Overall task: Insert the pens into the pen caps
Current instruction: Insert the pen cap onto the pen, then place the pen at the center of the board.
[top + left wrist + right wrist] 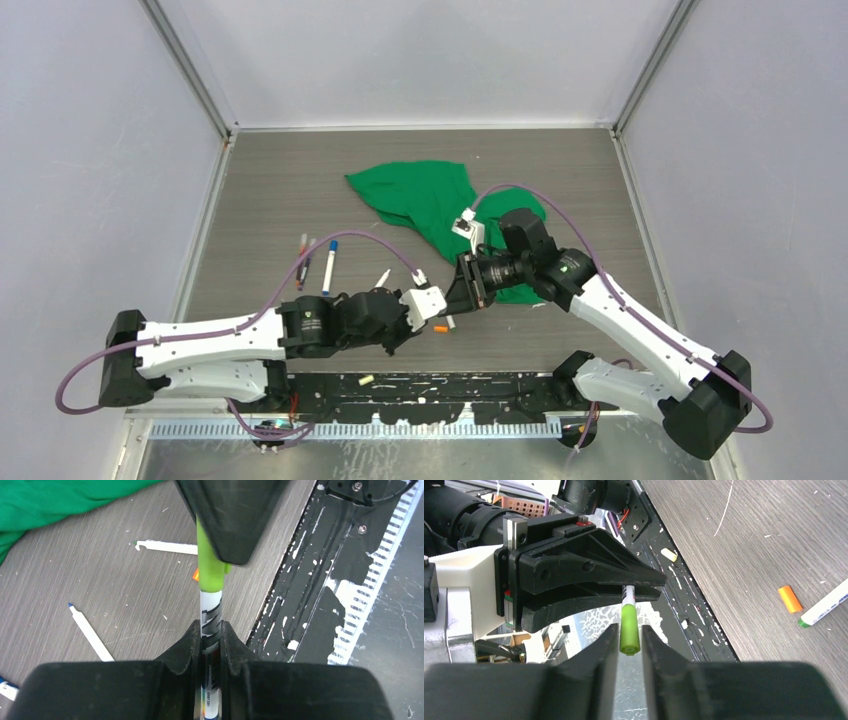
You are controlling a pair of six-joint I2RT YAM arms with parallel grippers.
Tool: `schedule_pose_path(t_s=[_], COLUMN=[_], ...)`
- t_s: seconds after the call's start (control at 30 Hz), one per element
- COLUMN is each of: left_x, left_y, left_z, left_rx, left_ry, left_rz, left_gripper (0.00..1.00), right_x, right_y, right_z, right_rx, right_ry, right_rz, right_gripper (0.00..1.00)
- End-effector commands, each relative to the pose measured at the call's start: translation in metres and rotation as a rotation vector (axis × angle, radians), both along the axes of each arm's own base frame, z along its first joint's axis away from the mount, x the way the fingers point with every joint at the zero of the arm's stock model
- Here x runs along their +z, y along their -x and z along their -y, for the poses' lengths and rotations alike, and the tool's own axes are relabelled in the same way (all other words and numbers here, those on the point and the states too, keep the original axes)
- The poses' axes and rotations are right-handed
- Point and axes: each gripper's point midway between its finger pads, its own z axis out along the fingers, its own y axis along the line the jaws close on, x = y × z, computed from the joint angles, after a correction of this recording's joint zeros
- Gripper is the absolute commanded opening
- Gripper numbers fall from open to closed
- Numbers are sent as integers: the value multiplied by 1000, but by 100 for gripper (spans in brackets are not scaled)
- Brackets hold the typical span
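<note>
work surface: a grey wood-grain table [260,200], marked with fine white scratches and specks in the wrist views; pale, plain walls [90,150] close it in on the left, right and far sides, with metal posts [190,70] at the two far corners; a black base plate [430,392] runs along the near edge, its coating chipped to white in many places; a slotted metal rail [350,430] lies just in front of the plate.

a crumpled green cloth [420,195] lies at the far centre of the table; the right arm reaches over its near edge.

tool state: the left gripper [211,640] is pressed together on the white barrel of a pen [211,612]; the right gripper [629,640] is opening around the green cap [629,630]; the two grippers meet nose to nose above the near centre of the table, close to the base plate; the barrel's end sits inside the mouth of the cap, pen and cap in line.

loose items: an orange cap [790,599] lies on the table below the grippers, just beside a green-tipped pen [826,606]; a blue-tipped pen [90,632] lies well apart from these, uncapped; a blue-capped pen [330,262] and two darker pens [304,258] lie together left of centre; a cream cap [669,555] rests on the base plate.
</note>
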Motion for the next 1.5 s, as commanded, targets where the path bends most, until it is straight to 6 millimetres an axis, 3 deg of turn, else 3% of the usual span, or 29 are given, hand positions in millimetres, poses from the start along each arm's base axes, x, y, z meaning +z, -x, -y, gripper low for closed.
schedule_pose_path(t_s=[0.0, 0.07, 0.13, 0.27, 0.4, 0.6, 0.8, 1.1, 1.3, 1.47], left_x=[11, 7, 1, -28, -63, -92, -127, -154, -151, -148], left_y=[-8, -11, -16, -40, -73, -126, -155, -172, -176, -176], left_z=[5, -2, -12, -49, -93, -134, -158, -184, -211, -236], left_rx=[68, 116, 184, 387, 631, 905, 1007, 1093, 1175, 1239], left_ry=[55, 41, 31, 3, -27, -51, -149, -243, -309, -317], left_rz=[-4, -13, -28, -133, -328, -531, -639, -692, -679, -674], left_gripper=[2, 1, 1, 2, 3, 6, 10, 21, 33, 40], right_x=[14, 15, 13, 15, 10, 2, 8, 7, 5, -9], right_y=[-11, -25, -45, -78, -90, -88, -80, -75, -75, -73], right_z=[1, 5, 17, 46, 58, 60, 66, 70, 73, 76], right_rx=[-57, -136, -250, -423, -482, -490, -518, -540, -555, -567], right_ry=[-19, 12, 64, 91, 99, 100, 80, 69, 79, 106], right_rz=[101, 149, 188, 210, 221, 205, 228, 228, 232, 216], right_gripper=[44, 60, 66, 70, 71, 71, 71, 71, 71, 70])
